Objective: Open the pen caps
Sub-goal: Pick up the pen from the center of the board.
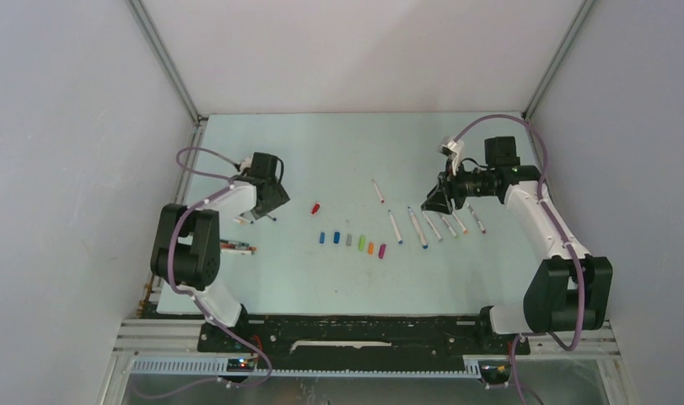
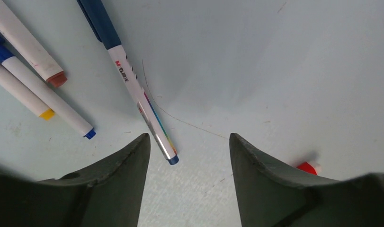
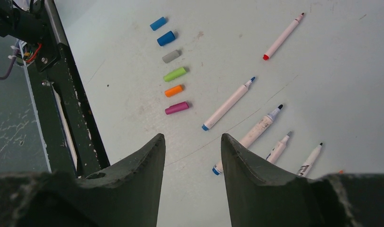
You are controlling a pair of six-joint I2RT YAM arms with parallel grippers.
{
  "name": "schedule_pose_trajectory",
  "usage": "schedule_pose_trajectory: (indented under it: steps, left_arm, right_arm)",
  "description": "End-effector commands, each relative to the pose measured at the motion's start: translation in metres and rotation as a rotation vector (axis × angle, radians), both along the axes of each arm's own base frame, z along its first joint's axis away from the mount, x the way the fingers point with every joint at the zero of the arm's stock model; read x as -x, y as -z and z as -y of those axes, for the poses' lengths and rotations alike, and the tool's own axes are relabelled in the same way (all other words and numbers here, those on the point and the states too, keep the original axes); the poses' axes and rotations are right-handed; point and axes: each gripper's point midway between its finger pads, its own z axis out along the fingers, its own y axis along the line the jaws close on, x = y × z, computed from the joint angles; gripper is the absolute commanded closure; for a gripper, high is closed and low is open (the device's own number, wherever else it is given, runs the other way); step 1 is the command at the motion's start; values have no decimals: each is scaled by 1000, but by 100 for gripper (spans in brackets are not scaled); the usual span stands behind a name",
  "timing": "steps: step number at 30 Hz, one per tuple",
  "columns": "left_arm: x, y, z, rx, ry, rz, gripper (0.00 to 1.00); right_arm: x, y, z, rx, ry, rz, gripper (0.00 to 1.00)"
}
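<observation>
Several pen caps lie in a row mid-table: two blue [image 1: 322,238], grey [image 1: 349,240], green [image 1: 362,243], orange [image 1: 370,248] and magenta [image 1: 382,251]. The row also shows in the right wrist view, from blue [image 3: 166,38] to magenta [image 3: 176,108]. A red cap [image 1: 315,207] lies apart and shows in the left wrist view [image 2: 307,167]. Several uncapped pens [image 1: 417,226] lie by my right gripper [image 1: 431,203], which is open and empty above the table [image 3: 193,139]. My left gripper [image 1: 261,211] is open and empty [image 2: 189,142]. A pen with a dark blue cap [image 2: 138,90] ends just ahead of its left finger.
Three more white pens [image 2: 48,97] lie at the left of the left wrist view. A few pens [image 1: 237,246] lie near the table's left edge. The black base rail [image 3: 62,94] runs along the near edge. Grey walls enclose the table.
</observation>
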Motion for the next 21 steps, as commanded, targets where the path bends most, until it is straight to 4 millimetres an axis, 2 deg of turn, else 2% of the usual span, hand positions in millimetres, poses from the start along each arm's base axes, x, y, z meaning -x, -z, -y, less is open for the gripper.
schedule_pose_trajectory:
  steps: [1,3,9,13,21]
  left_arm:
    - [-21,-10,-7,-9,-53,20,39]
    - [-23,-9,-9,-19,-57,15,41]
    - [-19,1,-19,-43,-86,-33,57]
    - [-16,5,-25,-30,-112,-67,60]
    - [-13,7,-23,-26,-117,-151,61]
  right_arm:
    - [-6,-3,-2,-26,-10,16,50]
    - [-6,-1,-2,-25,-10,9,50]
    - [-8,3,-1,-16,-1,-3,50]
    - [-9,5,-1,-18,0,-9,50]
    - [-9,3,-1,-23,1,-7,50]
